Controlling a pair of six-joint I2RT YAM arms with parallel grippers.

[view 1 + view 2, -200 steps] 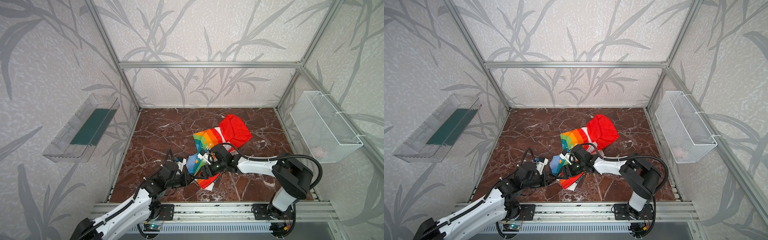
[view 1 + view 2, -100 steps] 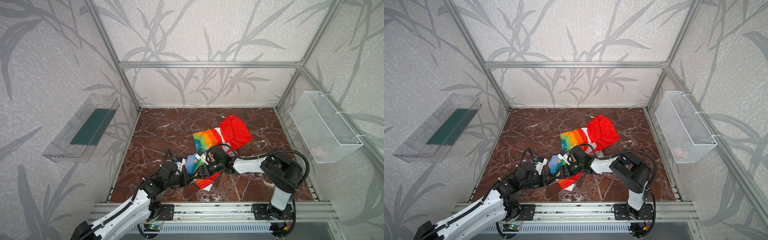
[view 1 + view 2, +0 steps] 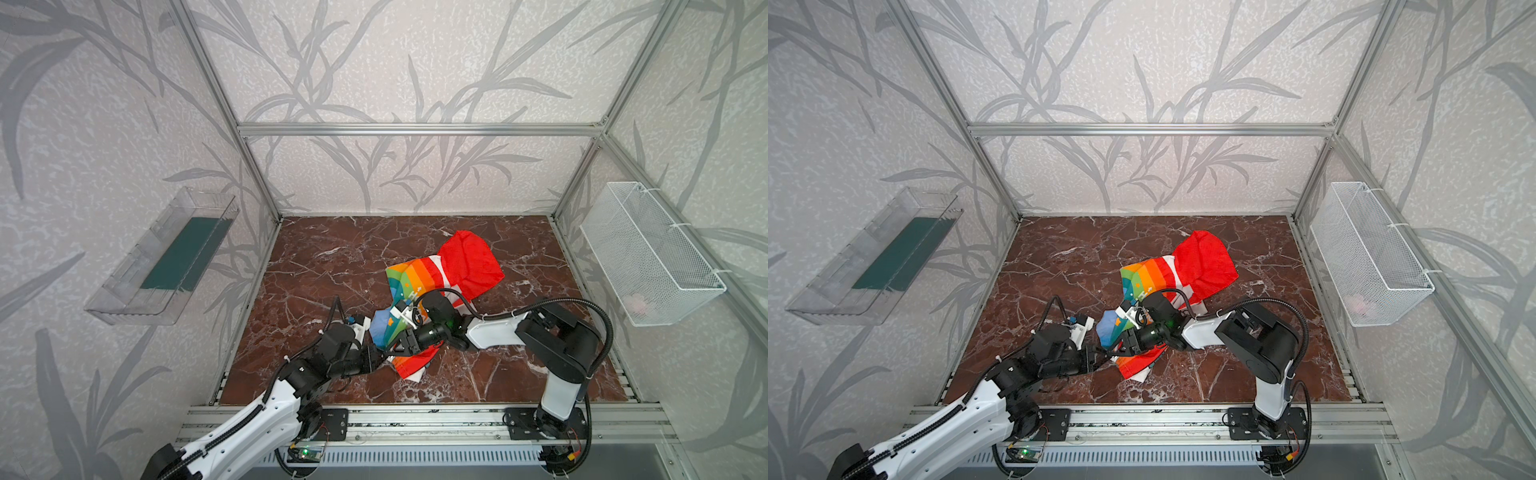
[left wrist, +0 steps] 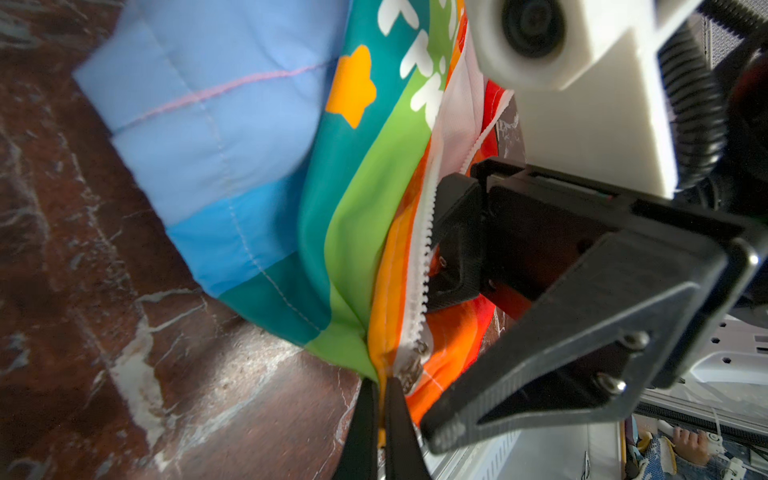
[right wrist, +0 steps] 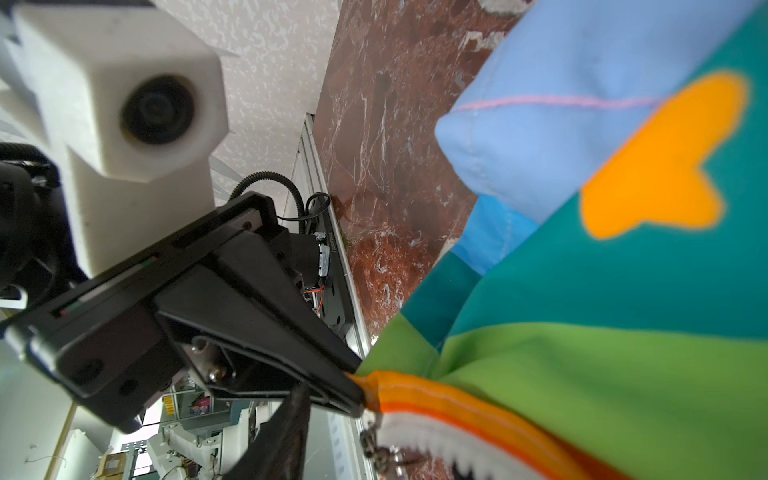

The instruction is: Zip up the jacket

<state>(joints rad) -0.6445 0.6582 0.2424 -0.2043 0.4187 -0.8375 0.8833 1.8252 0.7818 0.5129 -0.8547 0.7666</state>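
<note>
The jacket (image 3: 415, 278) lies rumpled mid-counter (image 3: 328, 257), with its hood toward the back wall. The left hand (image 4: 380, 399) is pinched shut on the hem corner just below the slider (image 4: 412, 368). The right hand (image 3: 398, 345) sits against the unjoined zipper (image 4: 424, 249), jaws partly apart and clamping nothing visible. It should probably close on the slider's pull and draw toward the hood while the left holds the hem taut. Since a second ago, the right elbow has swung inward.
</note>
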